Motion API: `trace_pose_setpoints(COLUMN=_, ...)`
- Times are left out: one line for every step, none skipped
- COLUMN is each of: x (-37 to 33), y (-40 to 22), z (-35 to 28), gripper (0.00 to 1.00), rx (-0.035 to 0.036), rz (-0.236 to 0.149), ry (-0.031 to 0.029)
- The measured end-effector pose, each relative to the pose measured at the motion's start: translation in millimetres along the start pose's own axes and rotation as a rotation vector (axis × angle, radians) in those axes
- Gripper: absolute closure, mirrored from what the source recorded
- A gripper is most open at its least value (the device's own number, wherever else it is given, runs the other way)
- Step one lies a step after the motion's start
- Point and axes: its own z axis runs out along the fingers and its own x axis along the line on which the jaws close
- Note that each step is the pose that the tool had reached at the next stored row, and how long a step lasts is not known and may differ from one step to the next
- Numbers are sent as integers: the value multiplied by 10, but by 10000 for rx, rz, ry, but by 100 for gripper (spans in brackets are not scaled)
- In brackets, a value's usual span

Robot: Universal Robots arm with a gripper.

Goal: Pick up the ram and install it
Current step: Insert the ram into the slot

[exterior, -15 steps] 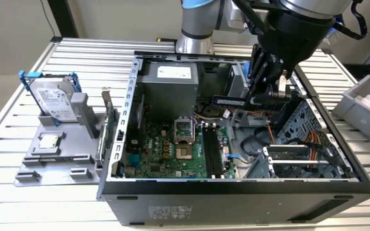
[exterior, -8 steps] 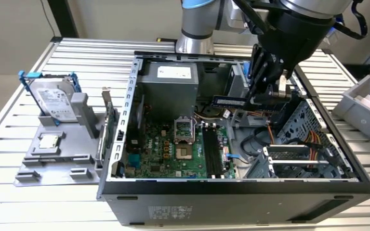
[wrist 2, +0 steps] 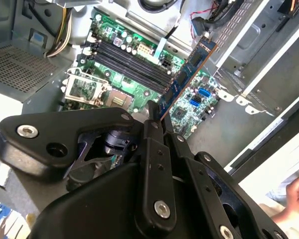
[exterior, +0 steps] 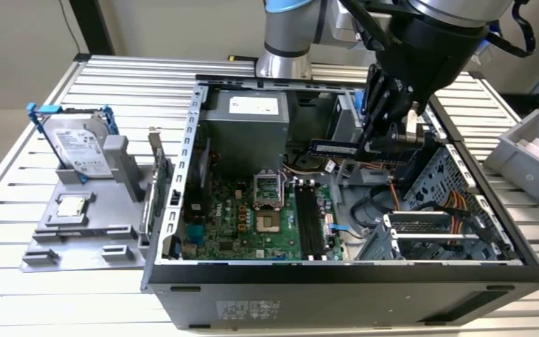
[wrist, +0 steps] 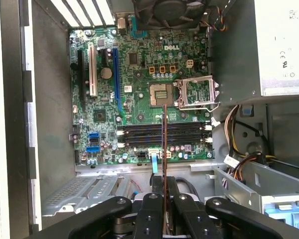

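fingers (wrist 2: 153,137) clamp the ram (wrist 2: 187,77) between them

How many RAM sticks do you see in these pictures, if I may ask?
1: the ram, clamped in the gripper above the motherboard of the open computer case. Others may be hidden.

Print check: labels seen, I can read out DELL on the motherboard.
Logged: white sticker (exterior: 253,105) on power supply (exterior: 241,133); drive label (exterior: 82,153) on hard drive (exterior: 60,133); front sticker (exterior: 250,309) on case front (exterior: 373,298); white lettering (wrist: 170,47) on motherboard (wrist: 134,107); pale label on the ram (exterior: 331,147) in my end effector (wrist: 164,185).
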Motion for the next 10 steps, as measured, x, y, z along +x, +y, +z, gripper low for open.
trace_pose_setpoints(x=0, y=0, z=0, gripper=100, rx=0, rz=0, ry=0)
trace_pose_setpoints(x=0, y=-1, z=0, gripper=100, rx=0, rz=0, ry=0)
trace_pose_setpoints(x=0, y=-2, z=0, gripper=100, rx=0, rz=0, ry=0)
trace_pose_setpoints(x=0, y=-2, z=0, gripper=100, rx=0, rz=0, ry=0)
trace_pose_setpoints(x=0, y=-2, z=0, gripper=100, rx=0, rz=0, ry=1)
trace_pose_setpoints(x=0, y=-2, z=0, gripper=100, rx=0, rz=0, ry=0)
trace_pose_setpoints(x=-1, y=-3, z=0, gripper=100, rx=0, rz=0, ry=0)
trace_pose_setpoints(x=-2, y=-5, z=-1, gripper=100, rx=0, rz=-1, ry=1)
trace_pose_setpoints(x=-4, y=-9, z=-1, gripper=100, rx=0, rz=-2, ry=1)
trace_pose_setpoints(x=-7, y=-13, z=-1, gripper=100, rx=0, rz=-2, ry=1)
